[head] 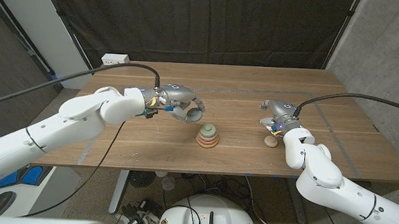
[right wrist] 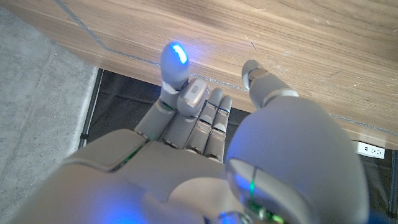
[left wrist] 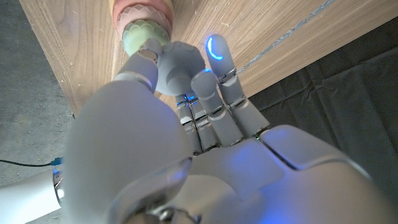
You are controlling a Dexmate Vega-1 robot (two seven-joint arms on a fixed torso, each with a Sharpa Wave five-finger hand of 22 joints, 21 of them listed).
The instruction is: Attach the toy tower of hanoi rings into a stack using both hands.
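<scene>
Two glossy white, rounded arms entered from the near corners. Each ended in a metallic grey hand: left hand (head: 180, 102), right hand (head: 277, 113). A thick black cable looped from behind into each wrist. Small coloured wires showed at the wrists. Close up, one fingertip (left wrist: 216, 48) on each hand glowed blue.

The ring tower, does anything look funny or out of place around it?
The ring stack stands upright and tidy at mid-table. One small tan piece lies apart from it, by the right hand; what it is cannot be told. The left hand hovers beside the stack.
</scene>
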